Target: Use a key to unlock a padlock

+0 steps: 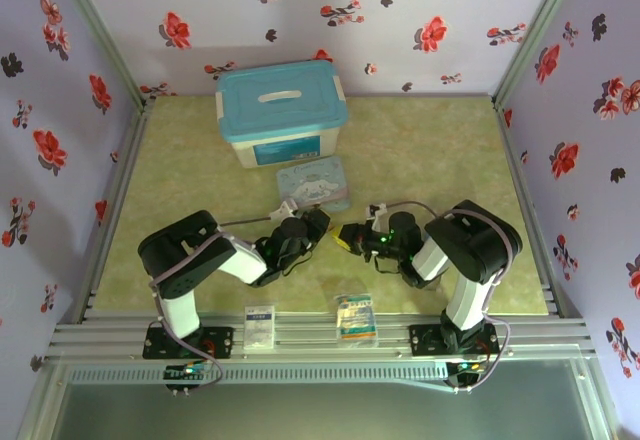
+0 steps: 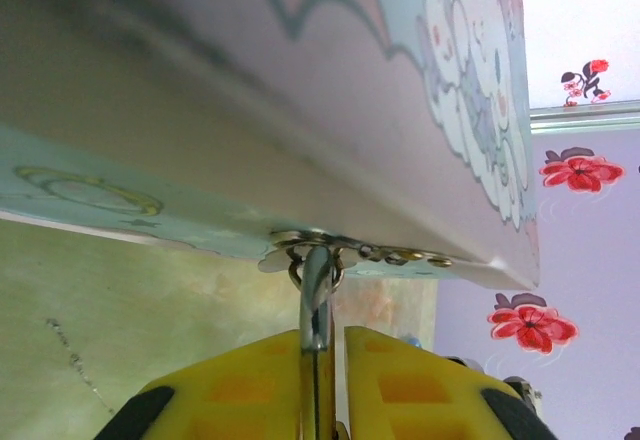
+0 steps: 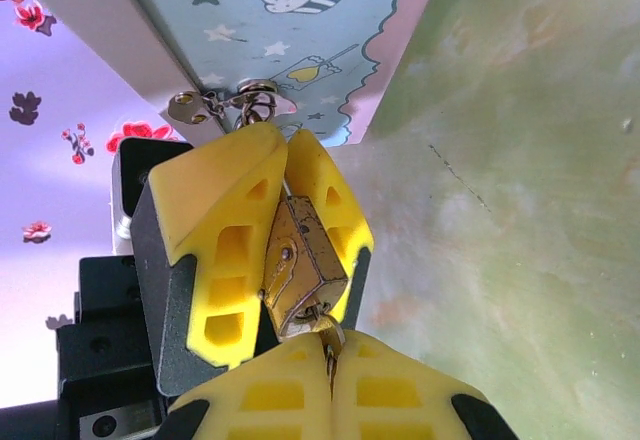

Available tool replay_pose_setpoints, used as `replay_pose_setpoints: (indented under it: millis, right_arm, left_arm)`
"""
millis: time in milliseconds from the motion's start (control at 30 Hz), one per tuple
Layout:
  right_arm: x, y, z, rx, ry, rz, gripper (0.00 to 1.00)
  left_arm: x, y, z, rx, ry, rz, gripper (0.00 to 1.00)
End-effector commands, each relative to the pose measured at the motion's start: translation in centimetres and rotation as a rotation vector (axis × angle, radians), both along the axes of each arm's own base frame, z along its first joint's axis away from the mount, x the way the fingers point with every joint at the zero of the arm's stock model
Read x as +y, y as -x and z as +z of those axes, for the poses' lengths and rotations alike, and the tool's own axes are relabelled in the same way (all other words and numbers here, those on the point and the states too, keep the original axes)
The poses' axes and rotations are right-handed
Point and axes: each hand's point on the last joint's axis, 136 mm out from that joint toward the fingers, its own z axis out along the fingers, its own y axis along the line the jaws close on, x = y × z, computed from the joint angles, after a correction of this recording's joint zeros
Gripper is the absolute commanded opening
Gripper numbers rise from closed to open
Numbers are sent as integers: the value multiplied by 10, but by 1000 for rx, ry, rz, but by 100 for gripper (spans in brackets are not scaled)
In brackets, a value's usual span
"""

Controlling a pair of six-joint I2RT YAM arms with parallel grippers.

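From above: bright, even, diffuse; soft, short shadows on the table [image 1: 430, 160], densest at the 6 o'clock side of the blue-lidded box [image 1: 282, 110]. Slightly hazy, low in contrast. On the left wrist: badly out of focus across the tin [image 2: 250, 110] from 9 to 1 o'clock. On the right wrist: sharp on the padlock [image 3: 300, 265]; washed out at 9 o'clock.

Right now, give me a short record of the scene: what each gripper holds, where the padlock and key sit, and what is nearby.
left gripper: shut on padlock
right gripper: shut on key
key: at padlock's lower end, seemingly inserted
padlock: hanging from hasp of cartoon tin
unlocked: cannot tell
behind tin: blue-lidded storage box
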Motion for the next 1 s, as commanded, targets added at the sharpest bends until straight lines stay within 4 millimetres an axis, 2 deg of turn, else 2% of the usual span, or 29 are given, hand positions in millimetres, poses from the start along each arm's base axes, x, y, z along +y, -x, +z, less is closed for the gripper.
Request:
replay_pose_setpoints:
  millis: [0, 200, 400, 600, 800, 867, 967]
  right_arm:
    - [0, -22, 37, -98, -86, -24, 0]
    - [-1, -27, 40, -114, -88, -28, 0]
    - [-7, -30, 30, -136, -37, -95, 0]
    - [-1, -20, 18, -181, 127, -61, 0]
    - [-3, -17, 24, -241, 253, -29, 0]
    - [-2, -15, 22, -246, 295, -11, 0]
    - [0, -14, 23, -224, 237, -22, 0]
  left_arm:
    - [-29, 15, 20, -25, 92, -91, 0]
    - [-34, 18, 16, -13, 89, -103, 0]
    - [-39, 24, 11, 0, 29, -128, 0]
    - [-35, 28, 7, 6, 8, -135, 0]
    - [-34, 30, -2, 25, -6, -139, 0]
    - [-34, 31, -1, 22, -12, -143, 2]
    - [-34, 32, -3, 23, -21, -145, 7]
